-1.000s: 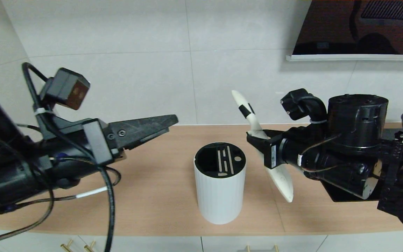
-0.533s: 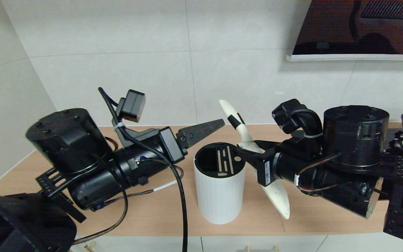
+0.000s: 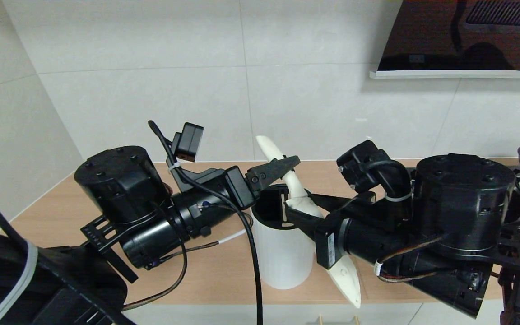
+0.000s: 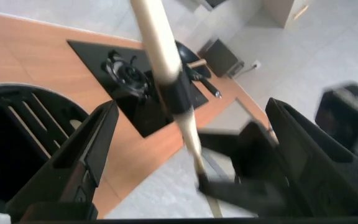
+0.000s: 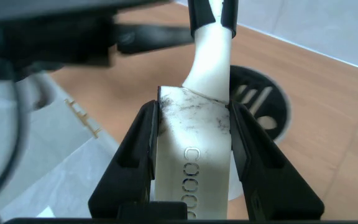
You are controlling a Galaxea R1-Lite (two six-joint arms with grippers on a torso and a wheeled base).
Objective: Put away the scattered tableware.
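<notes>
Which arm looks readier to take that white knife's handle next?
Probably left: the left end effector stands open around the handle of the sheathed knife over the white holder, while the right end effector grips its blade.

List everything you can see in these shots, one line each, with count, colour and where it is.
holder: one, white with a black slotted top, upright on the counter, centre.
sheathed knife: one, cream with a black band on the handle, held tilted near the holder's top.
counter: one, light wood, along the wall.
stove: one, black, set into the counter on the right.
hood: one, dark, high on the wall, right.
wall: one, pale tiles, behind the counter.
left claw: one, black, open, a finger on either side of the knife's handle.
right claw: one, black, shut on the knife's blade.
</notes>
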